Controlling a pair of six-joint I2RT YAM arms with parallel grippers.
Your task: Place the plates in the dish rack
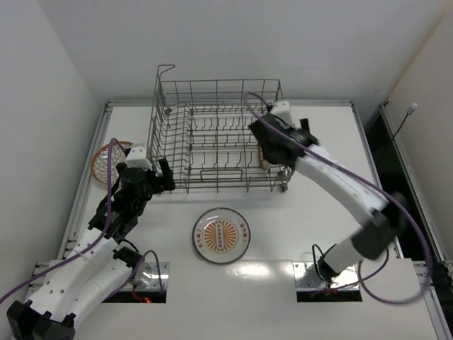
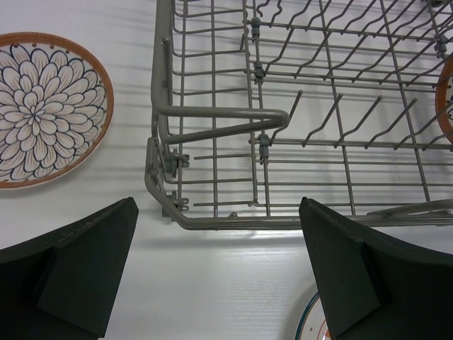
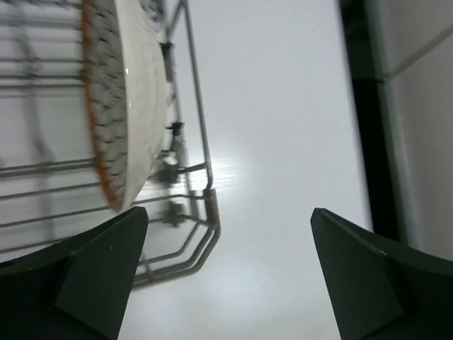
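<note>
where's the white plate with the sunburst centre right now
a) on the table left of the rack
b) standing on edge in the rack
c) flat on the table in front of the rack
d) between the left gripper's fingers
c: the sunburst plate lies flat on the table, on the near side of the dish rack, with nothing touching it.

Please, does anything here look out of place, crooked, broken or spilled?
Nothing stands out. One lattice plate stands on edge inside the dish rack, at its right end. The other lattice plate and the sunburst plate lie flat on the table, not yet loaded. No spill or damage shows.
</note>
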